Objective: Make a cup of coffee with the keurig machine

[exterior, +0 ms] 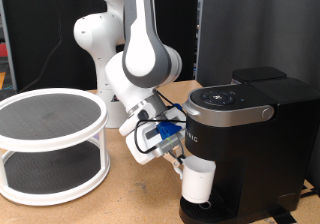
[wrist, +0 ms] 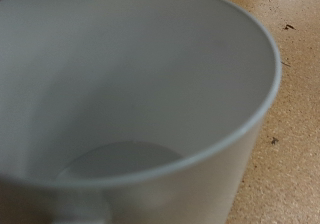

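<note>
The keurig machine [exterior: 248,124] stands at the exterior view's right, black with a silver-grey lid handle, its lid down. The cup [exterior: 198,181], a small white mug, is held upright just above the machine's drip tray under the spout. My gripper [exterior: 180,162] holds the cup on the side toward the exterior view's left, at rim height. Its fingertips are hard to make out against the cup. In the wrist view the cup [wrist: 130,94] fills the frame from above and its inside is empty. No fingers show there.
A white two-tier round rack [exterior: 50,144] with dark mesh shelves stands on the wooden table [exterior: 140,199] at the exterior view's left. The arm's white base [exterior: 105,44] is behind it. Dark panels stand at the back.
</note>
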Robot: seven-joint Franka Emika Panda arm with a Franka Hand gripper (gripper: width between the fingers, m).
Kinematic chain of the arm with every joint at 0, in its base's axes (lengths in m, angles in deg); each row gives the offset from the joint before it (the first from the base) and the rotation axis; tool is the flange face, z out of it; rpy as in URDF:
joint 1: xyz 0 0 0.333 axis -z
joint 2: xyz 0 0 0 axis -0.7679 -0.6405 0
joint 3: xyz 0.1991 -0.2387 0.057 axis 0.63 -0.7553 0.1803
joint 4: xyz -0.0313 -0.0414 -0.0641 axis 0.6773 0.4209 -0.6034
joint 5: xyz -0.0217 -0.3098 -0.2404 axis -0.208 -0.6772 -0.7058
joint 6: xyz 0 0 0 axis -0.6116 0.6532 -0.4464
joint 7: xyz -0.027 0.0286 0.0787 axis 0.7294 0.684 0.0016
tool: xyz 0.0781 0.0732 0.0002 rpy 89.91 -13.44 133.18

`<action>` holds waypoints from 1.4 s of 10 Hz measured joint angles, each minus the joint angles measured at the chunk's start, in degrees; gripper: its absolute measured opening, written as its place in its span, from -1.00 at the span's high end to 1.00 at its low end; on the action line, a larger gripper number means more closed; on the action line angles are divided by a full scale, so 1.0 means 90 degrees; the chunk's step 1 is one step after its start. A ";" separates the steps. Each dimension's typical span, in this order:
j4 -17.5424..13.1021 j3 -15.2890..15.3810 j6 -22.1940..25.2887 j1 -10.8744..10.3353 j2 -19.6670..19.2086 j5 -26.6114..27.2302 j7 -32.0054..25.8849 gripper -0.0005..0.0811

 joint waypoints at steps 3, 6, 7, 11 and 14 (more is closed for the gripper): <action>-0.0190 0.0088 -0.0002 -0.0008 -0.0184 0.0091 0.0000 0.80; -0.0279 0.0108 -0.0001 -0.0018 -0.0343 0.0192 -0.0057 0.80; -0.0295 0.0108 0.0000 -0.0018 -0.0394 0.0226 -0.0101 0.78; -0.0284 0.0108 0.0004 -0.0015 -0.0439 0.0151 -0.0031 -0.17; -0.0020 0.0093 0.0072 0.0075 -0.0061 -0.1032 0.1131 -0.87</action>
